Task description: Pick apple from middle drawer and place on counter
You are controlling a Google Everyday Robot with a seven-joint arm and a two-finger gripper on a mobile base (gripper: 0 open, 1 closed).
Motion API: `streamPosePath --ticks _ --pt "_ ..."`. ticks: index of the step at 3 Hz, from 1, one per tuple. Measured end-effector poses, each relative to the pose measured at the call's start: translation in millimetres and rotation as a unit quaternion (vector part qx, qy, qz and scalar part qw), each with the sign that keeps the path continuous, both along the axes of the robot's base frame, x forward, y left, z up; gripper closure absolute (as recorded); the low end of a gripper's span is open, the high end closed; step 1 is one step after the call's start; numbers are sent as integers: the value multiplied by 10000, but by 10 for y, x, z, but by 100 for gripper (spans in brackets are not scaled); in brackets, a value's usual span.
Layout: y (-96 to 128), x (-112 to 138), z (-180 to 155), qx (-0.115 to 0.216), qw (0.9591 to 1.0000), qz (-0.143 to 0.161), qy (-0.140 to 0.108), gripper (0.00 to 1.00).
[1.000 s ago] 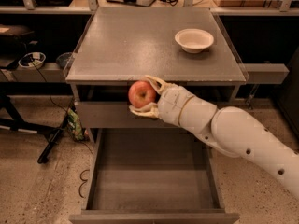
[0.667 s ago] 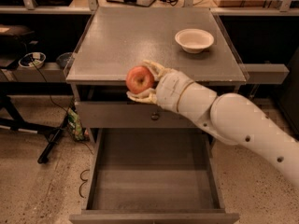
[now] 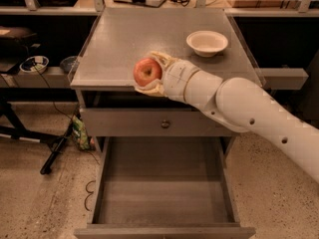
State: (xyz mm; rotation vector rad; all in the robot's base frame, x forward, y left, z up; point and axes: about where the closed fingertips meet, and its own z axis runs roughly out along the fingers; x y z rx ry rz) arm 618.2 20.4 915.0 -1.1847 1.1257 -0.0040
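1. Claw [image 3: 148, 73] — clenched on the apple [image 3: 146, 70], with one finger over the fruit and one under it. The white arm [image 3: 249, 108] reaches in from the right.
2. Apple: held at the front edge of the surface [image 3: 149, 31], left of the middle. This view does not show whether it hangs clear of the surface or touches it.
3. Middle drawer [image 3: 162, 188]: stands open below, its plank floor bare. A closed drawer front [image 3: 124, 123] with a round knob lies between it and the surface.
4. White bowl [image 3: 207, 43]: sits toward the right edge, well apart from the apple.
5. Stage, as judged: the apple is out of the drawer but not yet set down.
6. Hazard A: if released this near the front edge, the round fruit could roll off and drop into the open drawer or onto the floor. The cause would be too little surface beneath it.
7. Hazard B: the lower finger lies about level with the front edge. A descent here may catch that lip and lever the apple loose.
8. Hazard C: letting go from any height invites a bounce — no rim is visible to stop a roll.
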Motion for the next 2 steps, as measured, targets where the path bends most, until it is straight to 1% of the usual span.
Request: streamPosePath --ticks 2 --pt "-14 19 24 20 10000 -51 -25 100"
